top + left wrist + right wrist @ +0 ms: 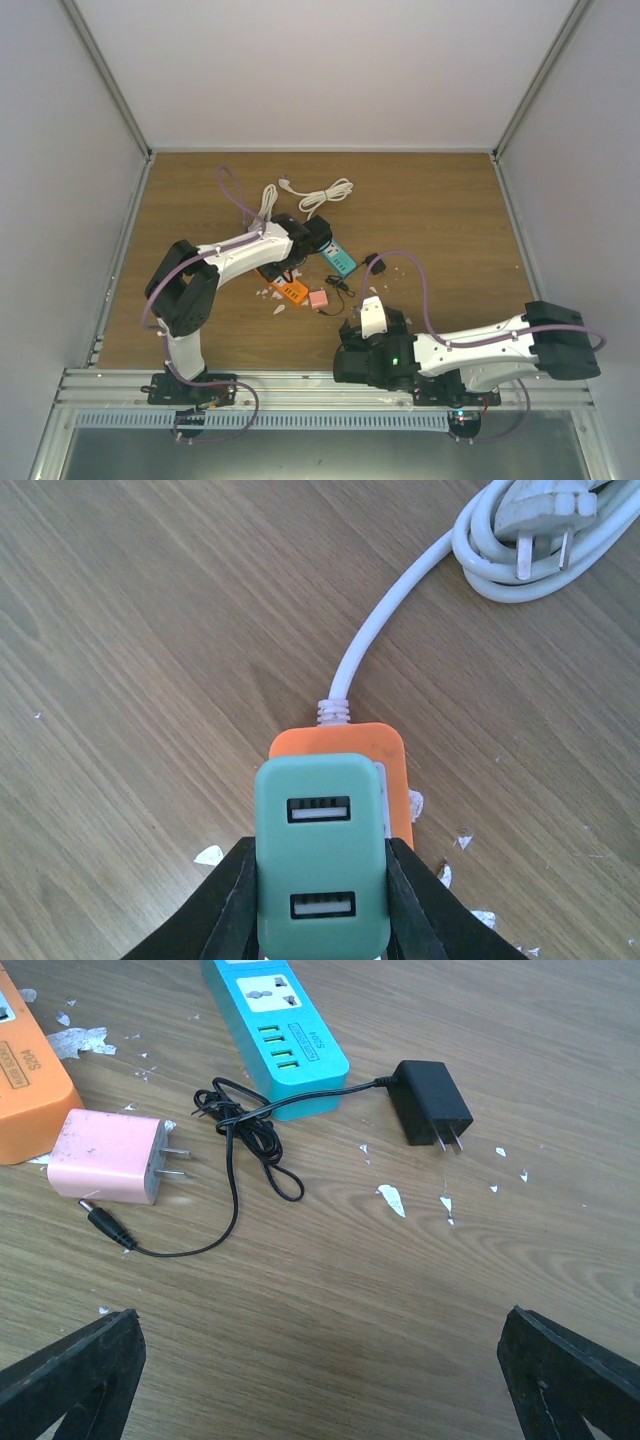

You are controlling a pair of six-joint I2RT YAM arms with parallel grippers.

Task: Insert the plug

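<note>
The right gripper (320, 1365) hangs wide open over the table (400, 1280), the plug (430, 1100) lying flat beyond it, prongs bare, near the teal strip (275, 1025), while farther off the left gripper (320, 905) clamps a green USB block (320, 855) above an orange strip (345, 745).

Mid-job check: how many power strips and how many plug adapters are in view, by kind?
Power strips: 2 (orange plastic power strip, teal plastic power strip)
Adapters: 3 (small black boxy plug, pink boxy adapter, green boxy adapter in left gripper)
Total: 5
</note>
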